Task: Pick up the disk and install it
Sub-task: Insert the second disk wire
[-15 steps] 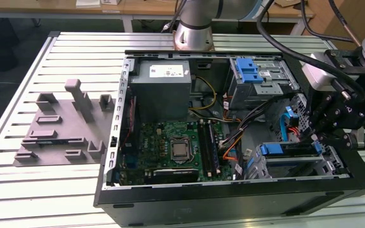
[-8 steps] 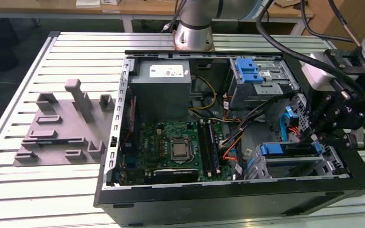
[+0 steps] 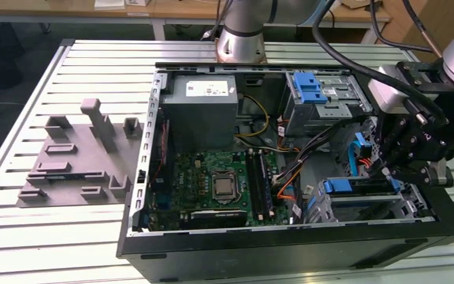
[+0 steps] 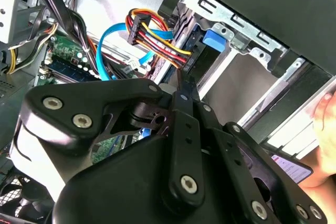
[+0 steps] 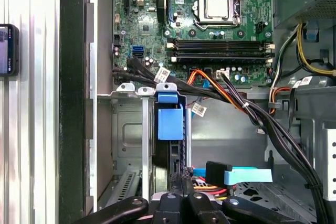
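Lighting's even and bright overhead, a bit of glare off the slatted bench (image 3: 69, 236). Inside the computer case (image 3: 290, 242) it's dimmer, soft shadows. The second wrist view's close black linkage looks slightly soft.

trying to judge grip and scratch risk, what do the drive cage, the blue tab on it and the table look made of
Drive cage: looks like bare sheet metal, dull grey with folded edges and punched holes.
Blue tab: probably moulded plastic, evenly coloured with a soft matt sheen.
Table: seems to be ribbed aluminium, pale silver with long parallel slots.
Gripper: black, matt with bolted links; metal or plastic, I cannot tell.
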Robot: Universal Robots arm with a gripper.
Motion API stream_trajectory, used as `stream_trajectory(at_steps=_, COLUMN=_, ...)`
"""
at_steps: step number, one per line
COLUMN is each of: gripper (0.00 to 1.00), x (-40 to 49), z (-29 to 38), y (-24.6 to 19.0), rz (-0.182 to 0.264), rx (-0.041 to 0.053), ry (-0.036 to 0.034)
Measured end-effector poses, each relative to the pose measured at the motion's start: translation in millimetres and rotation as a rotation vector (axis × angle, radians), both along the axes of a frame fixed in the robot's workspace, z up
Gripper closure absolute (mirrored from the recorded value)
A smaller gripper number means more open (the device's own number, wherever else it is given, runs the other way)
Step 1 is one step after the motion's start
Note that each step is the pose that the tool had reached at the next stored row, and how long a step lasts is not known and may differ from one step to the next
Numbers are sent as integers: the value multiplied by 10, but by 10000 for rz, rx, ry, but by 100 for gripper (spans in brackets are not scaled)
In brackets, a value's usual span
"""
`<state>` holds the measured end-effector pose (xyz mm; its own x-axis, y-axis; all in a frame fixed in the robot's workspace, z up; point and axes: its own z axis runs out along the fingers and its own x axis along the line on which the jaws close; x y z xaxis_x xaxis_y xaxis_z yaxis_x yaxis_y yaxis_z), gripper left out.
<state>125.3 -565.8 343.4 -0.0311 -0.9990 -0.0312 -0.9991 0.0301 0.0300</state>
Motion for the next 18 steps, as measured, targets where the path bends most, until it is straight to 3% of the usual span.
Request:
stream_trajectory(at_steps=5, gripper=89, x=-1, z=10, y=1, rz=-2, rx=-2, ry=0)
stream_trajectory(at_steps=14, gripper=89, x=-1, z=202, y=0, rz=-2, rx=0, ry=0)
stream_trajectory(at_steps=18, gripper=89, x=-8, z=211, y=0, rz=-3, rx=3, ry=0)
